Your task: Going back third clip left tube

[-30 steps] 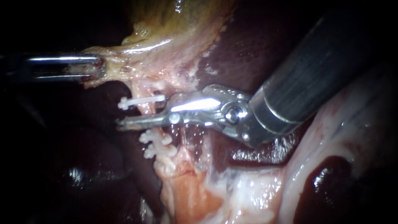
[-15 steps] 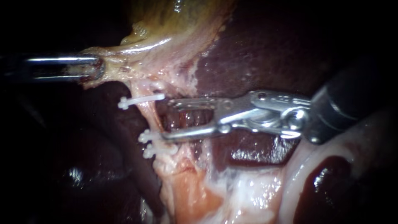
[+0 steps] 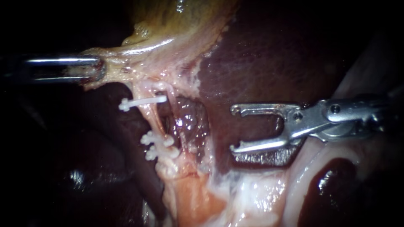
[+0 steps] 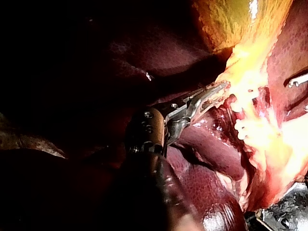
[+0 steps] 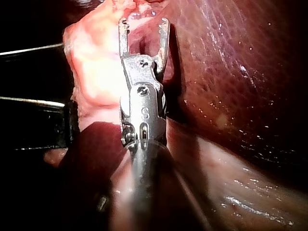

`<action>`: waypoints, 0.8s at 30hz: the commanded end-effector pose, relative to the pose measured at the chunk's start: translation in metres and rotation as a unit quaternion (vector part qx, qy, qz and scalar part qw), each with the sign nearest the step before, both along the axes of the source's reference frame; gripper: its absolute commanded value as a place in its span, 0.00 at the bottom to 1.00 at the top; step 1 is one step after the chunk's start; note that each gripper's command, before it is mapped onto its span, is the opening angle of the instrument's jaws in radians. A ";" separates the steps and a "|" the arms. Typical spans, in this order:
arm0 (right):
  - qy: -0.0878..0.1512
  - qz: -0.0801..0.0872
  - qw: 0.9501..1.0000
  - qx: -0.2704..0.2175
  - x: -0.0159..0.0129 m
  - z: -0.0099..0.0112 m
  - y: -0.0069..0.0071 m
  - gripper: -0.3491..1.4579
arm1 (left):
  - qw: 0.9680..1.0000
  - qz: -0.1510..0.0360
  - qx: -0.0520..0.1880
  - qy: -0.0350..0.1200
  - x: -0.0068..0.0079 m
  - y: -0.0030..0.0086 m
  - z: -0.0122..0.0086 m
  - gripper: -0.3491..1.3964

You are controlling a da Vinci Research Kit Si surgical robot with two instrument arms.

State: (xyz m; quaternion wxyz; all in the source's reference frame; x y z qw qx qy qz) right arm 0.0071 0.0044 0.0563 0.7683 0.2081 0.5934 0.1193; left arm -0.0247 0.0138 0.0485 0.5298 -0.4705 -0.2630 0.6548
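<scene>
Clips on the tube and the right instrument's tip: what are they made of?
Small white knob-ended clips: probably plastic, matte and opaque, with moulded-looking ends. Silvery right instrument: metal, polished, judging by sharp bright glints and a round pin at its hinge.

No label, brand, number or sign can be read on anything in these views. The only marking is a small stamped mark on the metal wrist of the right instrument. It shows in the right wrist view, just behind the pivot screws, and is left unread here.
</scene>
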 end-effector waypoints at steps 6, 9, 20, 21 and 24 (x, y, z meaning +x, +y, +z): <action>0.002 -0.004 1.000 -0.005 -0.0003 0.0001 0.0002 0.47 | 1.000 -0.004 -0.003 0.003 -0.0018 -0.0002 0.0011 0.00; 0.003 -0.005 1.000 -0.004 -0.0003 0.0001 0.0002 0.47 | 1.000 0.000 -0.003 0.003 -0.0033 -0.0006 0.0024 0.00; 0.005 -0.007 1.000 -0.002 -0.0005 -0.0002 0.0005 0.47 | 1.000 0.009 -0.002 0.004 -0.0055 -0.0004 0.0046 0.00; 0.005 -0.007 1.000 -0.002 -0.0005 -0.0002 0.0005 0.47 | 1.000 0.009 -0.002 0.004 -0.0055 -0.0005 0.0046 0.00; 0.006 -0.008 1.000 -0.001 -0.0005 -0.0003 0.0006 0.47 | 1.000 0.009 -0.002 0.004 -0.0055 -0.0005 0.0046 0.00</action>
